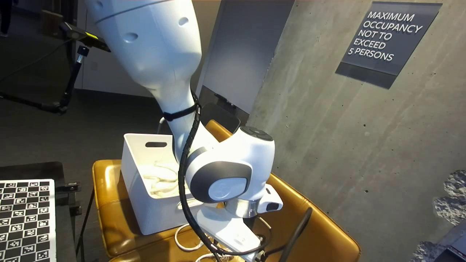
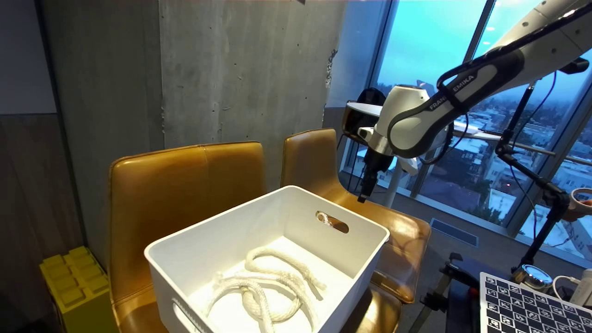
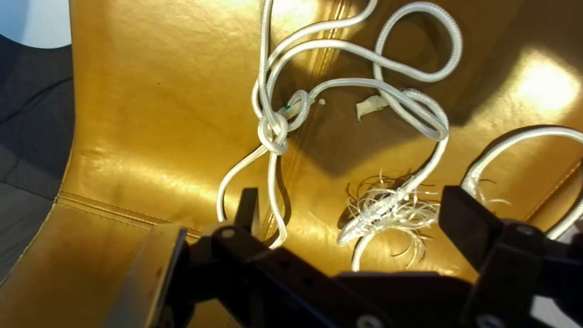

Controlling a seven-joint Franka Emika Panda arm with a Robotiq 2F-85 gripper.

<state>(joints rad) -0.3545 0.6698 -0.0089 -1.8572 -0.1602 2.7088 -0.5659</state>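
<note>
- Wrist view, looking down: the gripper (image 3: 350,200) enters from 6 o'clock; its two fingers (image 3: 469,223) stand wide apart, one toward 9 o'clock, the other toward 3 o'clock; they have hold of nothing;
- Thin white rope (image 3: 350,82) lies loosely looped on a tan leather chair (image 3: 159,136) beneath them; a frayed end (image 3: 378,213) shows in the gap between the fingers; from that gap, a knot (image 3: 273,134) lies at 10 o'clock, a rounded loop (image 3: 456,43) at 1 o'clock, and another curve of white rope (image 3: 546,131) at 3 o'clock, past the finger there; whether either finger touches a strand I cannot tell;
- In an exterior view, the white robot arm (image 2: 421,127) reaches in from 2 o'clock, the gripper pointing down over the farther chair; a white bin (image 2: 342,249) stands on a matching nearer chair (image 2: 185,194), at about 8 o'clock from the gripper, with thick knotted white rope (image 2: 262,301) inside;
- Toward that view's edges, a yellow box (image 2: 71,280) sits at 8 o'clock; a black-and-white patterned board (image 2: 532,300) lies at 4 o'clock;
- In both exterior views, a grey concrete wall (image 1: 327,138) stands behind the chairs; a dark occupancy sign (image 1: 389,42) shows on it at 2 o'clock in an exterior view.
</note>
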